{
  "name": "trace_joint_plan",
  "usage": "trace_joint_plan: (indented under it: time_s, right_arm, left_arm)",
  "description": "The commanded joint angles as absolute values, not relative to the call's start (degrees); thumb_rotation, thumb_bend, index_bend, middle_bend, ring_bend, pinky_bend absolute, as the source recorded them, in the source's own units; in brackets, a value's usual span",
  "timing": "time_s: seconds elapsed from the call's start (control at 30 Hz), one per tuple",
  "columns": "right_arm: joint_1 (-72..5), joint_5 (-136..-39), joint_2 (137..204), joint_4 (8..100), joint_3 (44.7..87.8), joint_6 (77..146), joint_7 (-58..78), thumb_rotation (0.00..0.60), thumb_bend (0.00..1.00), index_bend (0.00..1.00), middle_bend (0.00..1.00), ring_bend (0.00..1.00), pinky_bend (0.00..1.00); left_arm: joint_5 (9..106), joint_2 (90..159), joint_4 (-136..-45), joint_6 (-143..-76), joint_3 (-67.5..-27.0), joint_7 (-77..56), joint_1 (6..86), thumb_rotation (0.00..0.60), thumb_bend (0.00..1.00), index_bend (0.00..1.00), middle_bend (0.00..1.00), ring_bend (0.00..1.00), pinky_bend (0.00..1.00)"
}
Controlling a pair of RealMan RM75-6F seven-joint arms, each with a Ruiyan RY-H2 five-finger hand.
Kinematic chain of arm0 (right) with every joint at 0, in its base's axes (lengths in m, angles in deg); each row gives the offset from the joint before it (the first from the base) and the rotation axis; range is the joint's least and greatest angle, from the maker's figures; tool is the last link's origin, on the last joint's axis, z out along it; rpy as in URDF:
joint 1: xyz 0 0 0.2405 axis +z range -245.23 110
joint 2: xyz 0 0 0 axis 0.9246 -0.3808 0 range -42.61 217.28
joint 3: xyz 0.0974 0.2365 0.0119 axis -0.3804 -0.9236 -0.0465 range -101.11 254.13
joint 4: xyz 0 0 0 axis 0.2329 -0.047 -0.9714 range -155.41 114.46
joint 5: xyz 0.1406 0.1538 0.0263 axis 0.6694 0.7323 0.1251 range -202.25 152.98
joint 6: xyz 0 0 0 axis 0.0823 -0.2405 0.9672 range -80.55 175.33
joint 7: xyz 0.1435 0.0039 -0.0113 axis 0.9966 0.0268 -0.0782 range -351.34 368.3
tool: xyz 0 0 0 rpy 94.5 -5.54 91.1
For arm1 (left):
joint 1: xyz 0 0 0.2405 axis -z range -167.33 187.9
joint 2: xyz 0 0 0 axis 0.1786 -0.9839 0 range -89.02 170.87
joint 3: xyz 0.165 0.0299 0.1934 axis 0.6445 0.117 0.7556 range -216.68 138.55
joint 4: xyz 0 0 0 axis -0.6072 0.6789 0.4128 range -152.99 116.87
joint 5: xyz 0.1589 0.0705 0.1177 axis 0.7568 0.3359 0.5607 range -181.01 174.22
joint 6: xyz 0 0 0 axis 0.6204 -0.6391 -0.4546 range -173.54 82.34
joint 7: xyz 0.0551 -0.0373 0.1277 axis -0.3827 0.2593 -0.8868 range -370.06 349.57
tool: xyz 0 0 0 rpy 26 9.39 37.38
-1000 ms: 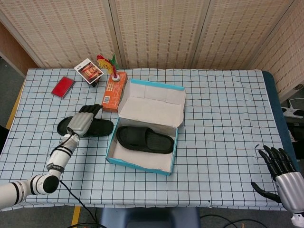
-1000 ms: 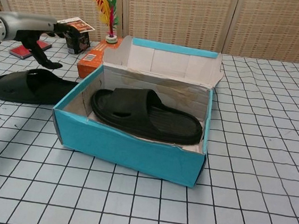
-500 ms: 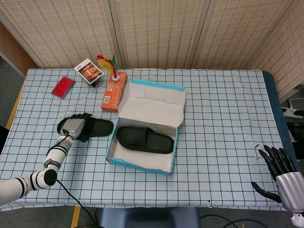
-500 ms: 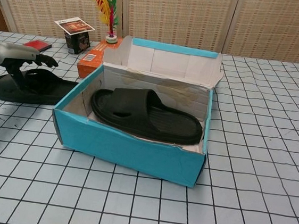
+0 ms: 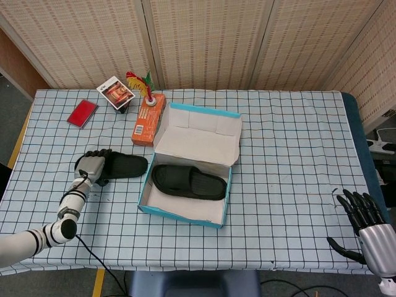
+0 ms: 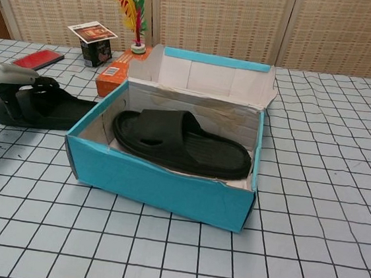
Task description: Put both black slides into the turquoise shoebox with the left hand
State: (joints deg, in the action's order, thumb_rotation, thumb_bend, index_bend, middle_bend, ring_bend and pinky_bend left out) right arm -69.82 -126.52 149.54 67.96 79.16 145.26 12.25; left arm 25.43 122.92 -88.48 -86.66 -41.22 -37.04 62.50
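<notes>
Turquoise shoebox, right of left hand, holds one black slide. Left hand's fingers are open over the second slide. Right hand spread, holding nothing.

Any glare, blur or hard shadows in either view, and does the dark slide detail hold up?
Head view: even, soft lighting, sharp, no glare. Chest view: sharp too, though the slide in the turquoise shoebox reads nearly flat black; the left hand is cut by the frame edge.
</notes>
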Motion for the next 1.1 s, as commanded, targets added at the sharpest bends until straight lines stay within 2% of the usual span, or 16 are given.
trace_joint_plan:
  time_s: [0.03,0.17,0.23,0.33,0.47,0.63,0.8,1.1]
  right_arm:
    - [-69.8,-126.6,149.5,68.0,79.2,145.3,12.2,0.477,0.16,0.0,0.0,0.0,0.0]
    - [-69.9,-126.5,149.5,68.0,79.1,145.4,12.2,0.477,0.16,0.0,0.0,0.0,0.0]
    - [-69.9,-126.5,149.4,67.9,79.1,145.4,12.3,0.476,0.16,0.0,0.0,0.0,0.0]
    - [-69.9,-126.4,149.4,68.0,79.1,145.2,12.2,0.477,0.16,0.0,0.0,0.0,0.0]
    - [-69.9,-126.4,149.4,68.0,79.0,145.2,12.1,0.476,0.16,0.0,0.0,0.0,0.0]
    - [-69.9,-126.3,149.4,68.0,79.0,145.2,12.1,0.477,0.16,0.0,0.0,0.0,0.0]
    - [-69.8,-126.4,149.5,68.0,79.1,144.8,11.9,0.477,0.16,0.0,0.0,0.0,0.0]
    - [-69.6,-126.3,149.7,68.1,79.1,144.3,11.5,0.477,0.16,0.0,0.0,0.0,0.0]
  left_arm:
    - [26.3,124.1,-87.1,-87.7,-41.3,-37.3,62.4,0.6,0.29,0.0,0.0,0.0,0.09]
    - [27.9,125.4,-85.6,-89.2,-41.6,-37.2,61.8,0.6,0.31,0.0,0.0,0.01,0.2]
    - [28.8,125.9,-85.0,-90.0,-41.7,-37.3,61.5,0.6,0.32,0.04,0.03,0.09,0.26]
    - [29.1,126.7,-84.0,-90.3,-41.5,-38.2,61.1,0.6,0.33,0.18,0.17,0.23,0.32]
    - [29.3,127.3,-83.0,-89.9,-41.9,-38.2,60.7,0.6,0.35,0.28,0.26,0.29,0.37]
    - [30.9,127.1,-83.0,-91.3,-42.6,-38.4,60.1,0.6,0.42,0.42,0.41,0.39,0.44]
    - [33.3,126.0,-85.4,-94.2,-43.8,-37.7,59.2,0.6,0.46,0.48,0.47,0.43,0.5]
    - [39.7,120.7,-93.3,-99.1,-45.6,-35.3,56.9,0.6,0.49,0.51,0.5,0.45,0.52]
